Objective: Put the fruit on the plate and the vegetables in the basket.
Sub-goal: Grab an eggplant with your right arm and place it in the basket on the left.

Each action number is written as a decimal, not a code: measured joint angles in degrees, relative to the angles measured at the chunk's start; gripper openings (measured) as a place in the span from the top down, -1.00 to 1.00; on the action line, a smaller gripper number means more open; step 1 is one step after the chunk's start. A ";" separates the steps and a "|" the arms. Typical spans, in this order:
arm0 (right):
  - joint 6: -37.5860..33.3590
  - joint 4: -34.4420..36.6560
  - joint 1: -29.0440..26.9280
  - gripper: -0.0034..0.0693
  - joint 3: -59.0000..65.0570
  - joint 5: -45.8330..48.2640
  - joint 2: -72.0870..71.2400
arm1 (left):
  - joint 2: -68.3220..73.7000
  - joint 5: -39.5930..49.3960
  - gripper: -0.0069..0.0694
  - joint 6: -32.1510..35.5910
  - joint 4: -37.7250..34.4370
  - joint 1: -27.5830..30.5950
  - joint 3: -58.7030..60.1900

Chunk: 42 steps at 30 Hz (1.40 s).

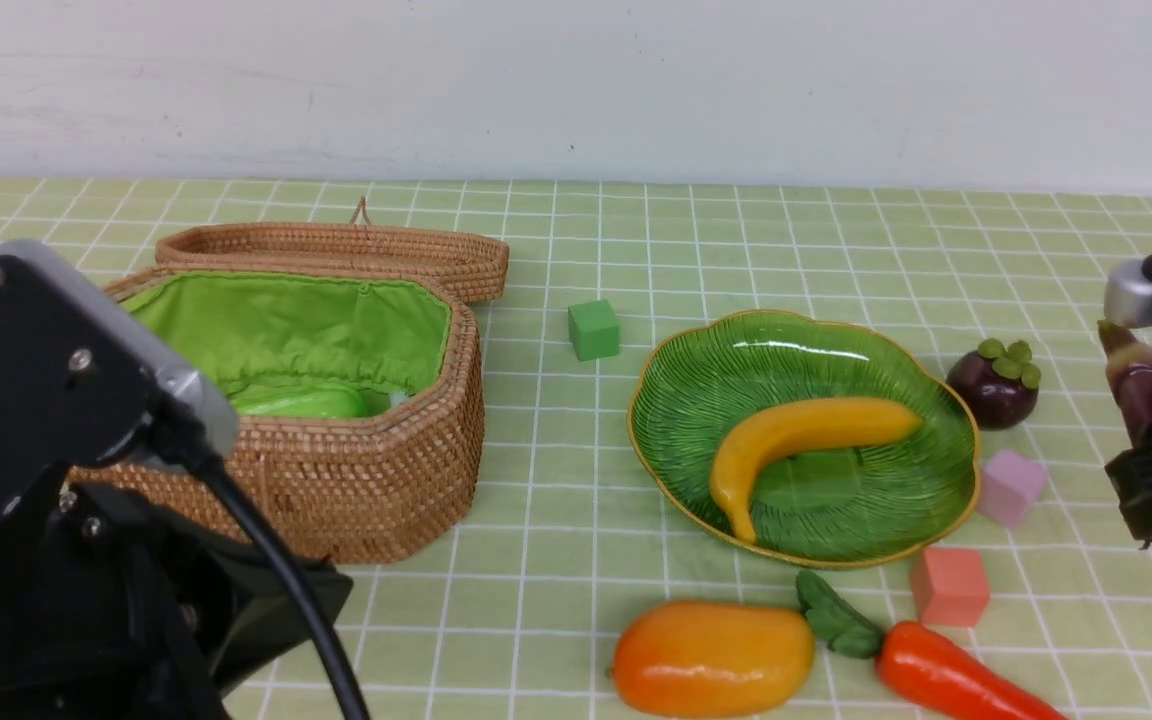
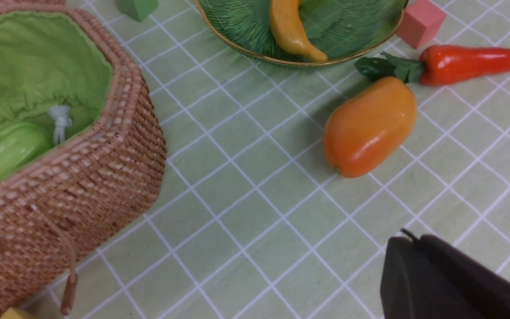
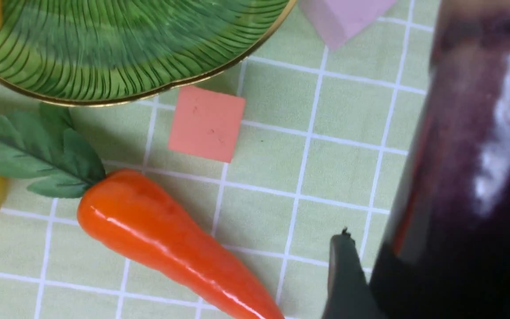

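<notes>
Counter [image 1: 536, 560]: spread beneath the plate [image 1: 876, 500]
Eggplant [image 1: 1146, 390]: right of the plate, between the right fingers [image 3: 352, 266], part-open around it
Left fingers [image 2: 419, 248]: were shut, empty

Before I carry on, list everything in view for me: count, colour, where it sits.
basket: 1, brown with green lining, left side, lid open
gourd: 1, light green, in the basket
plate: 1, green with gold rim, right of centre
banana: 1, yellow, on the plate
mango: 1, orange-yellow, in front of the plate
carrot: 1, orange-red with green leaves, beside the mango
mangosteen: 1, dark purple with green cap, right of the plate
eggplant: 1, dark purple, in the right hand
cubes: 3; green between basket and plate, pink and red by the plate
cloth: 1, green with white grid, underneath
wall: 1, white, behind
left hand: 1, black, shut
right hand: 1, black, shut on the eggplant
</notes>
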 joint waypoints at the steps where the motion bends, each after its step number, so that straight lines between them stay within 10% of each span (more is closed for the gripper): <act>1: 0.00 0.06 0.00 -0.14 0.00 0.12 0.00 | 0.00 0.00 0.85 0.00 0.00 0.00 0.00; 23: 0.00 0.10 0.00 -0.14 0.07 0.18 0.00 | 0.00 -0.85 0.85 0.00 -0.21 0.00 0.00; 42: 0.00 0.10 0.00 -0.14 0.07 0.59 0.00 | 0.00 -18.88 0.83 0.00 -1.29 0.00 0.06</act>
